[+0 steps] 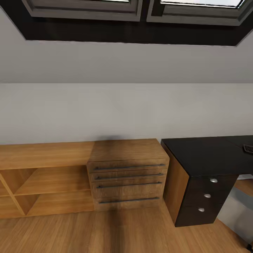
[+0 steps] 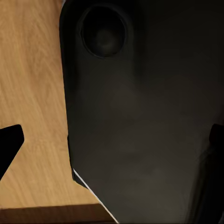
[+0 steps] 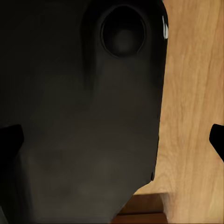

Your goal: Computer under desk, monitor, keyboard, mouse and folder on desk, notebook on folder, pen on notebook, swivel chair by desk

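Note:
The black desk [image 1: 207, 154] with wood sides and three silver-knobbed drawers [image 1: 207, 195] stands at the right of the head view. A corner of the black keyboard [image 1: 248, 149] lies on it at the picture's right edge. In the left wrist view my left gripper [image 2: 112, 142] is open, its dark fingertips [image 2: 9, 144] far apart over my own dark body and the wooden floor. My right gripper [image 3: 112, 140] is open the same way, with nothing between its fingertips [image 3: 10, 140]. The monitor, computer, mouse, folder, notebook, pen and swivel chair are out of view.
A wooden chest [image 1: 127, 174] with long bar handles stands against the wall just left of the desk. A low open wooden shelf unit [image 1: 42, 179] runs further left. Wooden floor [image 1: 105, 232] lies in front, and windows [image 1: 140, 8] sit above the grey wall.

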